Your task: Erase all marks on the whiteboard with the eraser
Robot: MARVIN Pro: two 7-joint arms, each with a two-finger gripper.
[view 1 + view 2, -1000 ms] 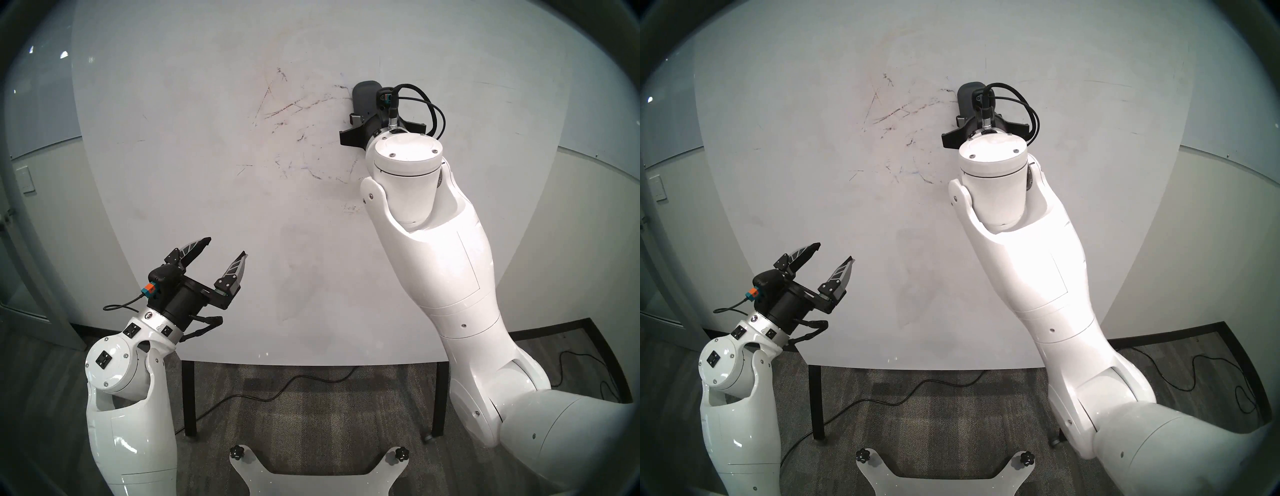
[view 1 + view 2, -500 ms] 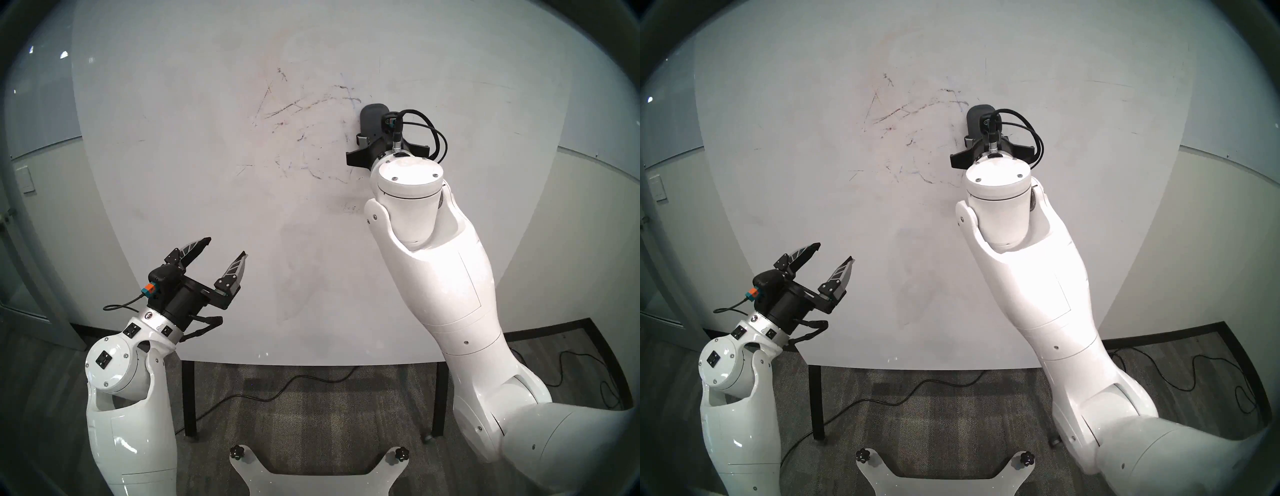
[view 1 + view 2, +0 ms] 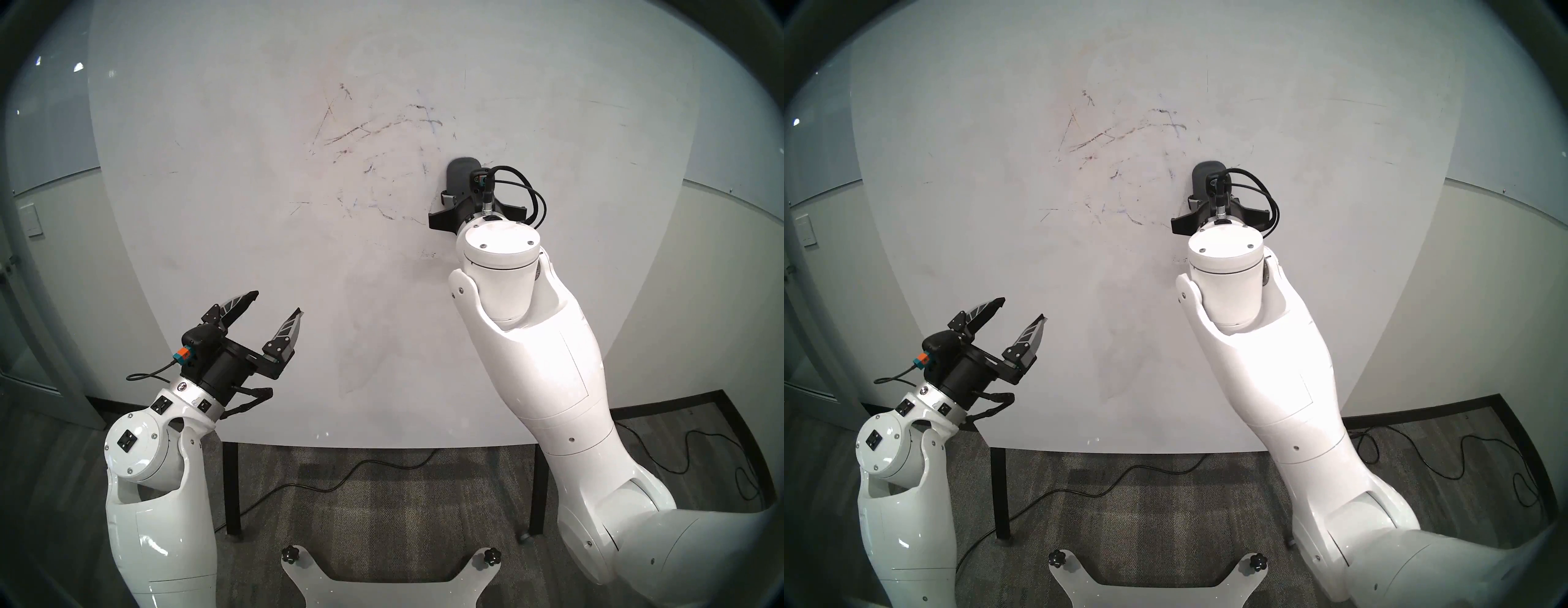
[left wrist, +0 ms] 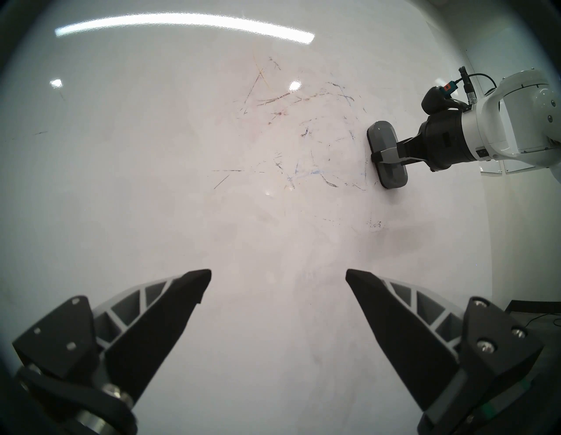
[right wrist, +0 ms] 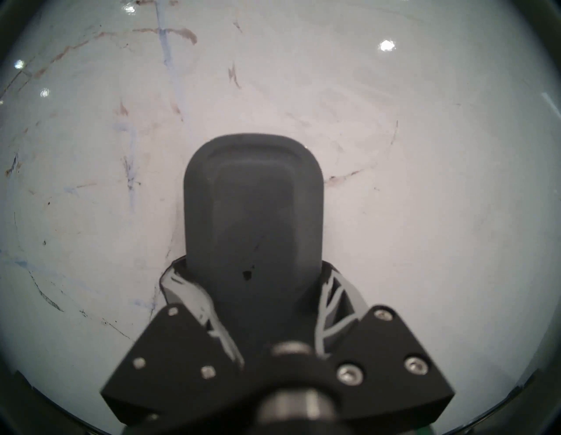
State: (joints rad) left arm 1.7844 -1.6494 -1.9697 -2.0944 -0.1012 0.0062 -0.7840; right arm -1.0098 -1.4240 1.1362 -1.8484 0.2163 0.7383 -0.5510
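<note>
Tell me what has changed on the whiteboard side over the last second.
The right gripper, shut on the eraser, slid down the whiteboard and slightly right, uncovering marks that the eraser had hidden. The left gripper stayed open and still; the streaks to the eraser's left remain.

Grey patterned carpet (image 3: 382, 501) underfoot, crossed by a black cable (image 3: 339, 479) snaking between two black legs (image 3: 232, 488). More black cable (image 3: 721, 458) looped on the floor at far right, near dark baseboard (image 3: 679, 401) along a pale wall (image 3: 729, 297). White wall switch plate (image 3: 30, 220) at far left, beside a grey door frame (image 3: 38, 297). Down at the bottom edge, a white bracket (image 3: 388, 590) with two black knobs (image 3: 291, 554).
</note>
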